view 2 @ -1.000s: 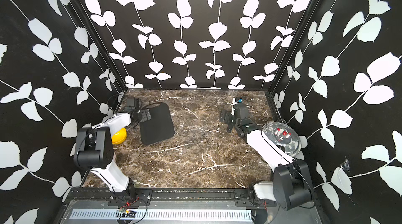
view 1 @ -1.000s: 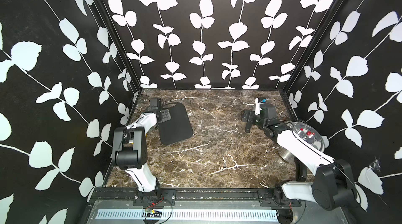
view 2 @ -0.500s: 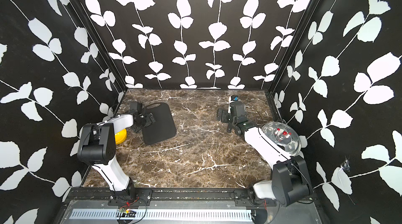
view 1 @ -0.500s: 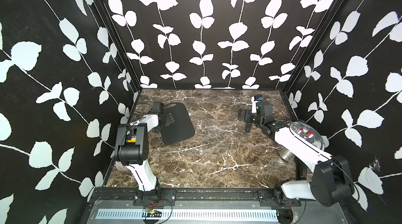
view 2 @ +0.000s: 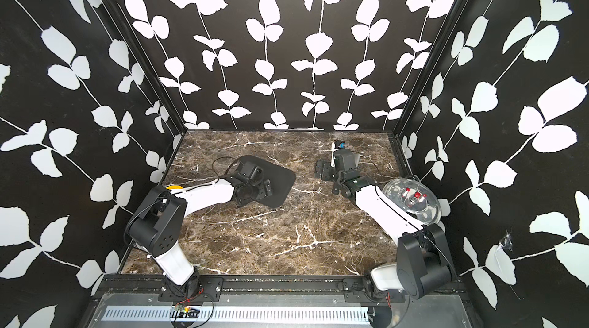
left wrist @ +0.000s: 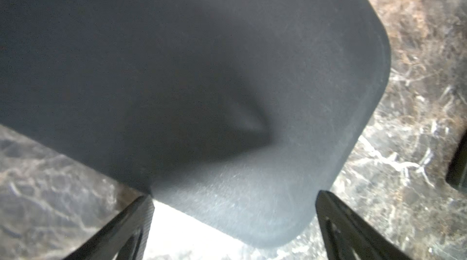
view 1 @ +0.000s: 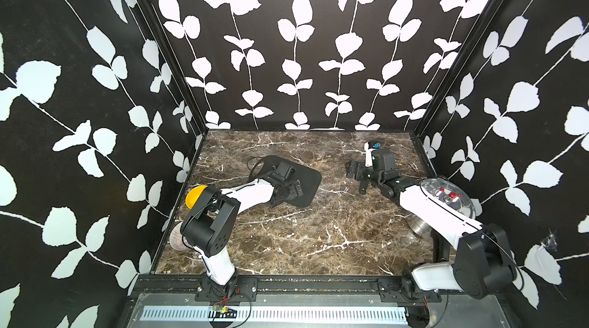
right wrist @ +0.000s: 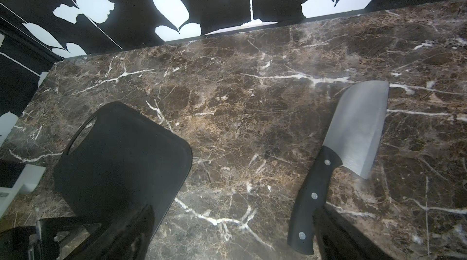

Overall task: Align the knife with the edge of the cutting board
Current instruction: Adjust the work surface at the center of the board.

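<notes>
Toward the back right of the marble surface, the knife lies flat, its handle end nearer the right hand and its broad blade farther off. That hand's fingers are spread as wide as they go and have hold of nothing. In the right wrist view the butt of the handle overlaps one finger, but I cannot tell whether they touch. In both top views I cannot pick the knife out under the arm. The cutting board rests well apart at the back left, skewed to the surface's edges. The left hand is low over one of the board's corners, fingers spread, gripping nothing that I can see. I judge the knife to be stiff and blade-heavy. Its smooth steel lies flush on the stone and offers little to pinch, and it would likely slip between the pads. The black riveted handle is thicker and duller, so the better hold is probably across it, close to the blade, where the weight should balance and the tip should not droop. The knife may also skate if nudged sideways, so the closing fingers should straddle the handle squarely.
</notes>
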{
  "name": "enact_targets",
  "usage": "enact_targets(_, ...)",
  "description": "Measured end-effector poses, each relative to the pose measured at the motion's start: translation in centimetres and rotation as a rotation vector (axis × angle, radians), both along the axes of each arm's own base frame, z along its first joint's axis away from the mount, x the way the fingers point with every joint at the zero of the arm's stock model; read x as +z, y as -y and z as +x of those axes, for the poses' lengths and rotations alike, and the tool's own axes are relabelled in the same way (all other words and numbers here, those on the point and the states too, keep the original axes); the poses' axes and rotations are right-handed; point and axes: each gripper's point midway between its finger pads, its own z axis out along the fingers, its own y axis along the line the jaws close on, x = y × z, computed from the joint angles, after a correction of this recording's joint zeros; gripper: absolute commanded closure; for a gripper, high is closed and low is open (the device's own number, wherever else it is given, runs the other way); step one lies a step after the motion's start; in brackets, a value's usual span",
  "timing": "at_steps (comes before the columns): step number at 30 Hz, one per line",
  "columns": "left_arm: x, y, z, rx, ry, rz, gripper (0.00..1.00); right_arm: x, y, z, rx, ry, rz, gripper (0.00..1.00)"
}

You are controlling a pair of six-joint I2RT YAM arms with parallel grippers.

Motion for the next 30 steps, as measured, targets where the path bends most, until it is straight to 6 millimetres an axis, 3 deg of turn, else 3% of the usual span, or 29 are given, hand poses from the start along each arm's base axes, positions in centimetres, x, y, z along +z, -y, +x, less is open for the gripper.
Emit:
enact_targets(3, 2.5, -0.9, 2.1, -0.004, 0.041, 0.044, 0.02, -0.4, -0.7, -0.3, 0.017, -0.014, -0.002, 0.00)
enact_targets(7, 7.0, -2.1, 7.2, -0.025, 0.153, 0.072, 0.02, -1.1, -2.3, -1.1, 0.045, -0.039, 0.008, 0.00)
enact_targets(10, 8.1, -4.3, 10.4, -0.027, 0.200, 0.110, 0.02, -2.0, -4.5, -2.3, 0.083, -0.071, 0.021, 0.01)
enact_targets(13, 6.7, -6.7, 12.5, -0.037, 0.187, 0.163, 0.02, -4.0, -7.4, -3.6, 0.130, -0.128, 0.033, 0.00)
enact_targets(18, 2.0, -9.5, 15.6, -0.073, 0.113, 0.214, 0.01, -8.8, -12.1, -5.5, 0.177, -0.268, 0.033, 0.00)
enact_targets(23, -1.4, -9.6, 16.5, -0.137, 0.050, 0.226, 0.01, -11.3, -15.9, -5.2, 0.175, -0.354, 0.082, 0.00)
enact_targets(26, -1.5, -9.2, 16.5, -0.166, 0.045, 0.216, 0.01, -12.2, -17.1, -4.4, 0.155, -0.383, 0.116, 0.00)
enact_targets(30, -1.6, -8.5, 16.1, -0.181, 0.051, 0.176, 0.02, -13.0, -17.1, -4.3, 0.117, -0.408, 0.131, 0.00)
